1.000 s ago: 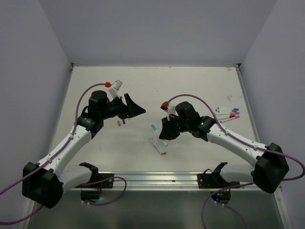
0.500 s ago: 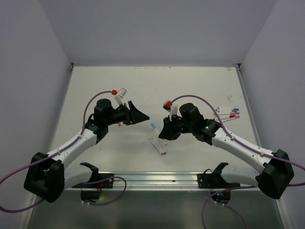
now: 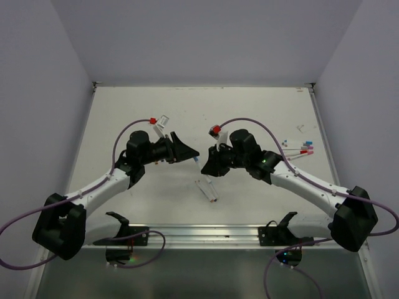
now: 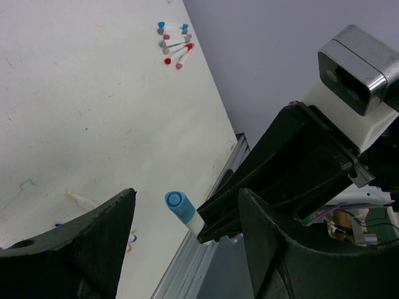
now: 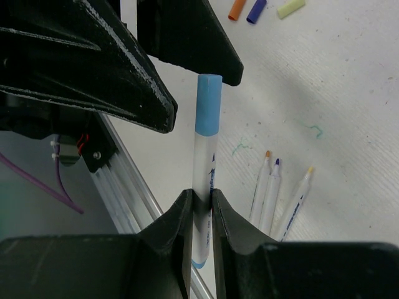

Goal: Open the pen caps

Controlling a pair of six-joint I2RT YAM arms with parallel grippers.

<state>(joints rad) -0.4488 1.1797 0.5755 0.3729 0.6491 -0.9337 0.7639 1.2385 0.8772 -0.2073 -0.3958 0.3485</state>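
1. Top view: over the last second both arms have drawn together, so the left gripper and right gripper nearly meet.
2. Left wrist: the left gripper's fingers are spread wide, with the blue cap between them, clear of both.
3. Right wrist: the right gripper clamps the pen by its barrel, cap on. Loose caps lie beyond.

right hand grips a pen, blue cap on.
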